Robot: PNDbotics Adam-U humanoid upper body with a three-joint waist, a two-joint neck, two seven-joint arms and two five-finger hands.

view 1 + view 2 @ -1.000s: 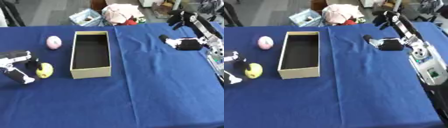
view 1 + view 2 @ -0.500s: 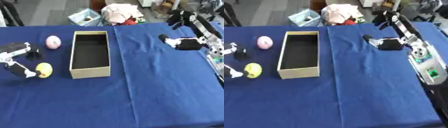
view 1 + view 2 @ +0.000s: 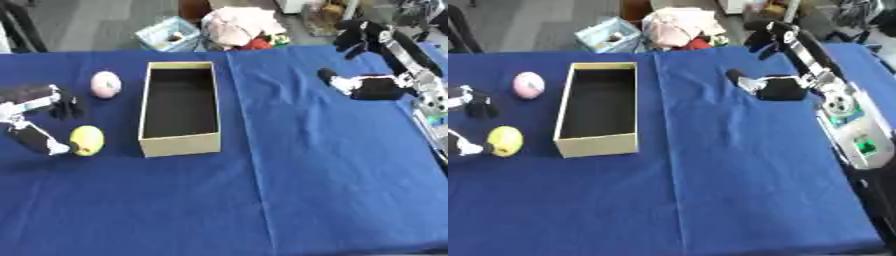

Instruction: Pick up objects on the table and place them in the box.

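Two objects to load: a yellow rounded lemon-like object point(image 3: 87, 140) and a pink egg-shaped object point(image 3: 105, 84), both outside the box on the blue cloth-covered table point(image 3: 306, 175).
Box: an open tan cardboard box point(image 3: 179, 107), long and narrow, empty as far as can be seen, standing upright on the left half of the table, nearer its far edge.
Yellow object position: just beside the box's left wall, near its front corner, close to the table's left edge.
Pink object position: beside the box's left wall, near its far corner, apart from the yellow object.
Left hand: the left hand point(image 3: 39, 117) sits at the table's left edge; one white-tipped digit lies touching or nearly touching the yellow object, dark fingers hang near the pink one. It grasps nothing; fingers spread apart.
Right hand: the right hand point(image 3: 367, 86) is held above the cloth near the table's right far corner, well apart from the box; fingers relaxed, holding nothing.
Task status (judgement): no object placed yet; the yellow object is probably the next target.
Risk 1: both objects are rounded; a sideways nudge from a fingertip could roll one off the left edge.
Risk 2: a closing hand could trap the yellow object against the box wall and shift the light box.
Risk 3: the cloth could bunch under dragging fingers.
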